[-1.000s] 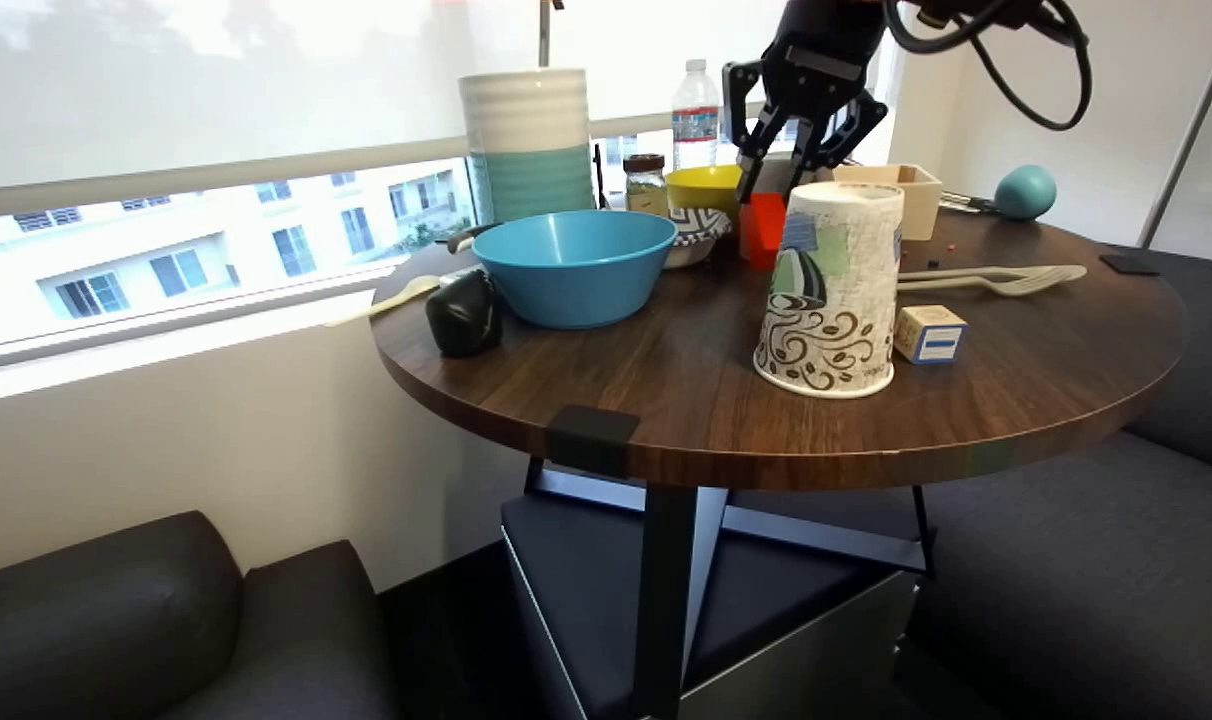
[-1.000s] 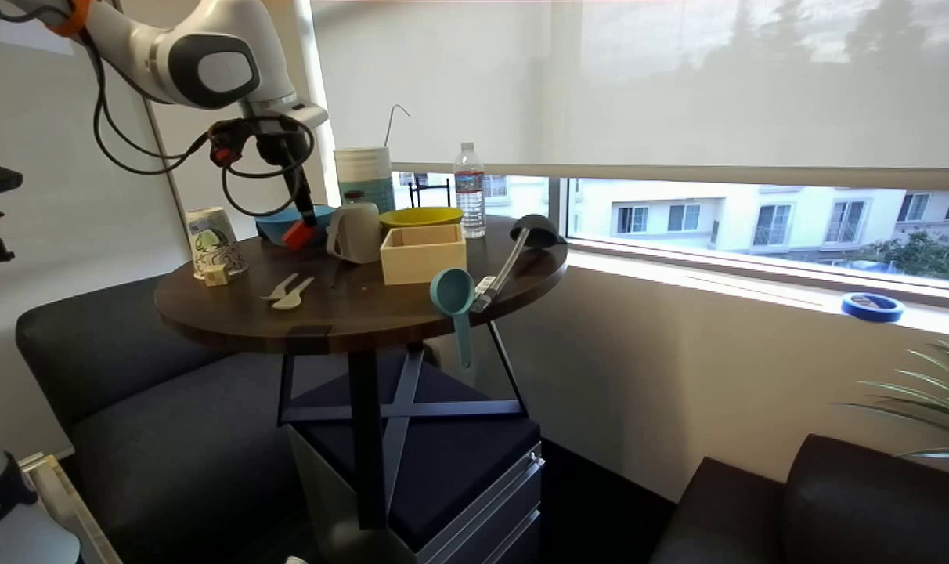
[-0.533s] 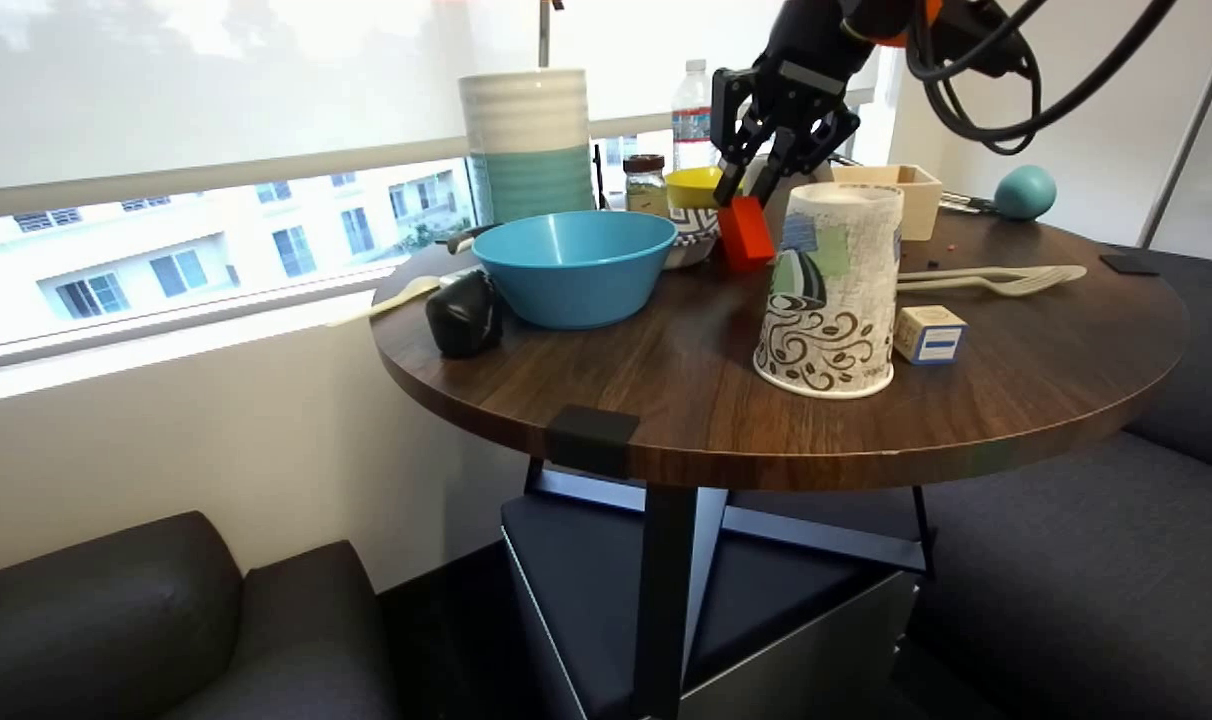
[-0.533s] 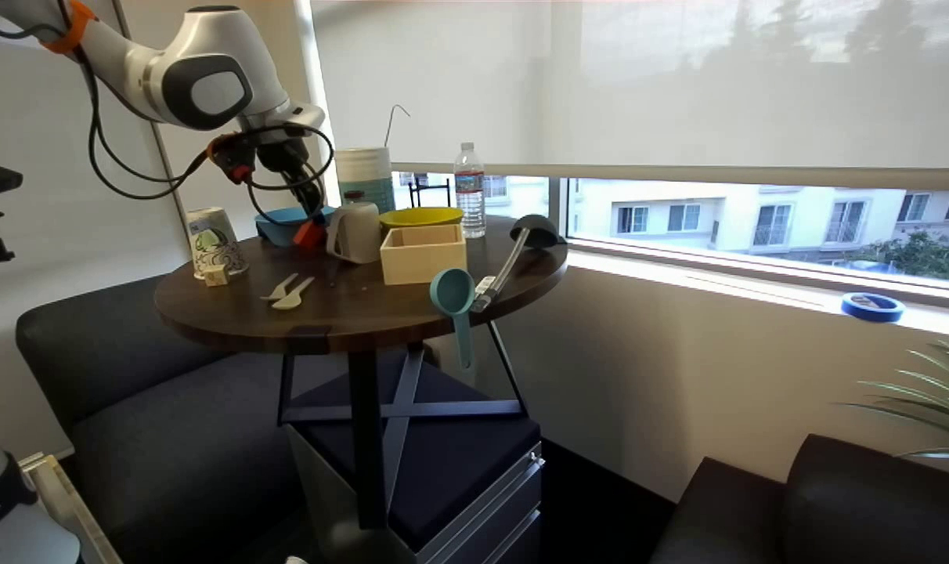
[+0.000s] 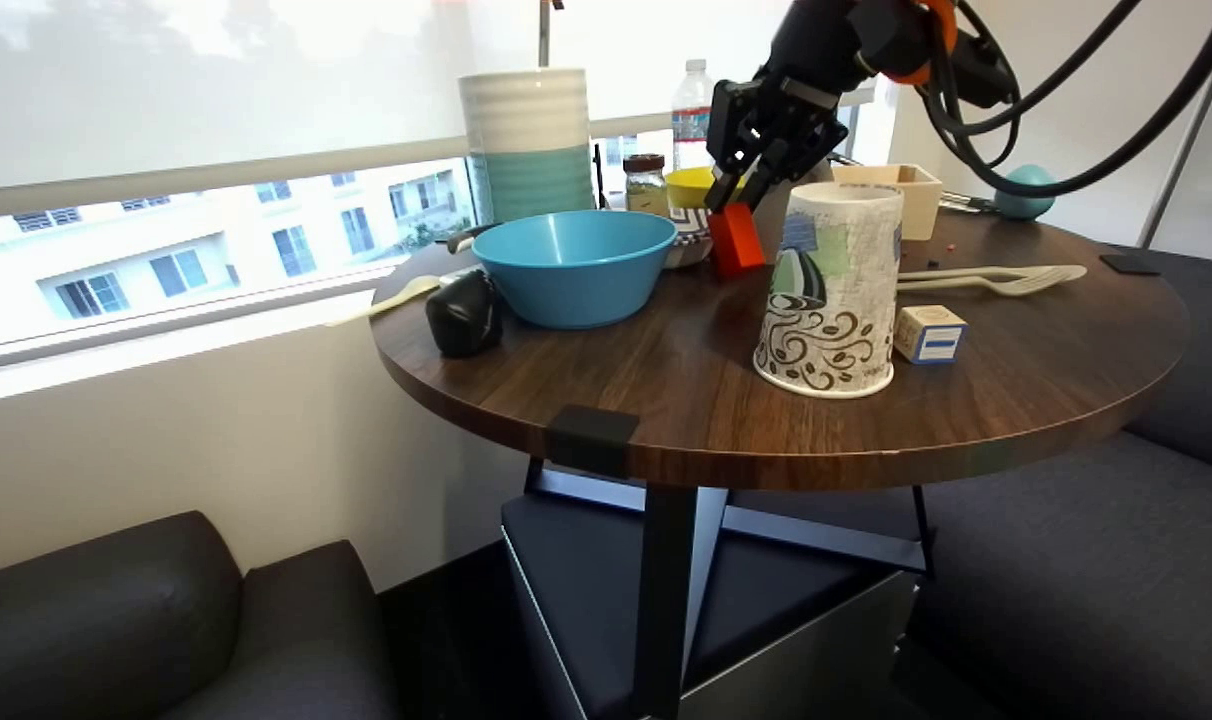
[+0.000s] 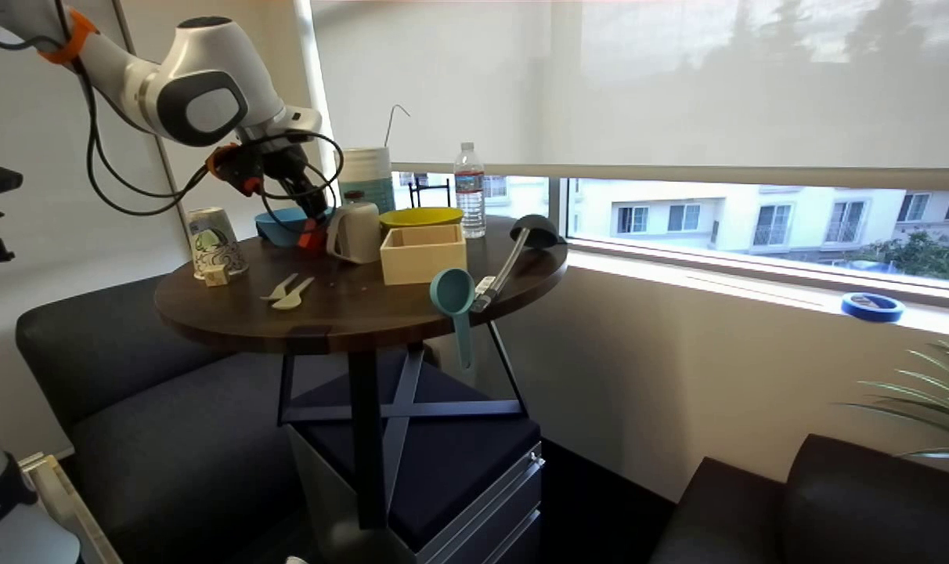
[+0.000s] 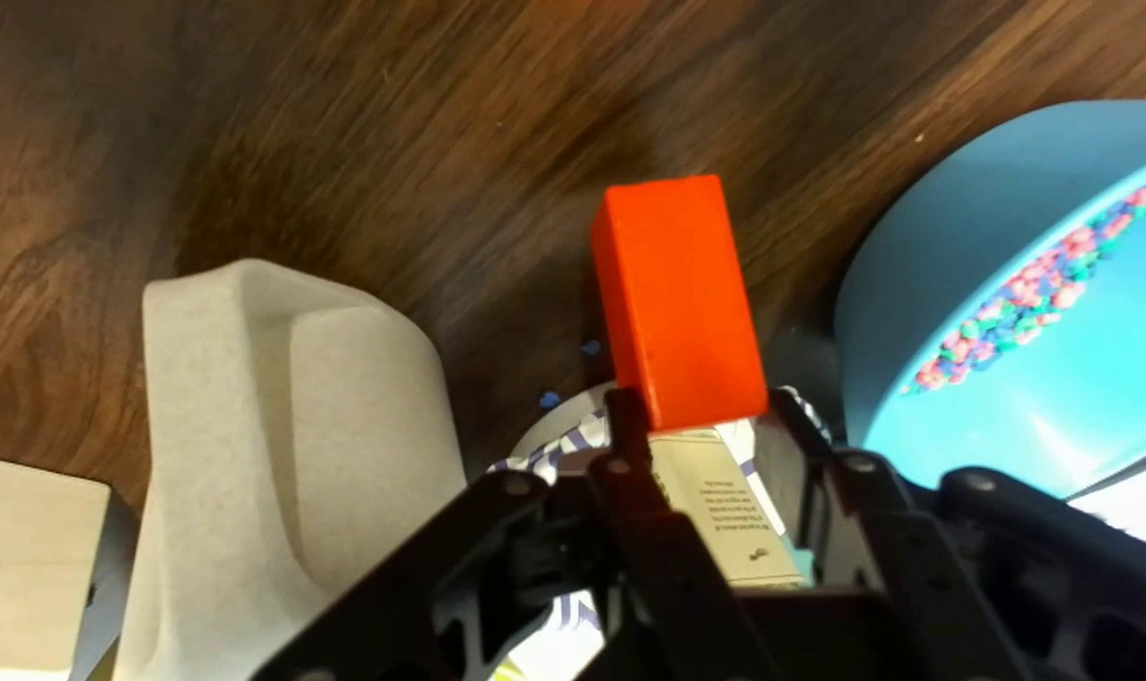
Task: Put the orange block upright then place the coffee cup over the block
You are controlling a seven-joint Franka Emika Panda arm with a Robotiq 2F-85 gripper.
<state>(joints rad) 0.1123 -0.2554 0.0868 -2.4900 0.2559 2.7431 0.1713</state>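
The orange block (image 5: pixel 736 243) is held in my gripper (image 5: pixel 732 195), whose fingers (image 7: pixel 627 402) press on both sides of its upper end in the wrist view. The block (image 7: pixel 691 303) points away from the gripper, lower end free. In both exterior views it leans somewhat, low over the table (image 6: pixel 365 313); I cannot tell whether it touches. It also shows in an exterior view (image 6: pixel 312 240). The coffee cup (image 5: pixel 831 290) stands upside down, wide rim on the table, apart from the gripper. It also shows in an exterior view (image 6: pixel 214 241) and is out of the wrist view.
The blue bowl (image 7: pixel 932 246) is on one side of the block, the beige pitcher (image 7: pixel 365 416) on the other. A patterned bowl (image 5: pixel 691 238) is close behind. A wooden box (image 6: pixel 423 258), small cube (image 5: pixel 929 335), pale cutlery (image 5: pixel 1016 282) and black object (image 5: pixel 464 315) also lie here.
In an exterior view the gripper has moved left and slightly down with the block, and the wrist has tilted. The block's lean has changed; it hangs more steeply in an exterior view. The cup has not moved.
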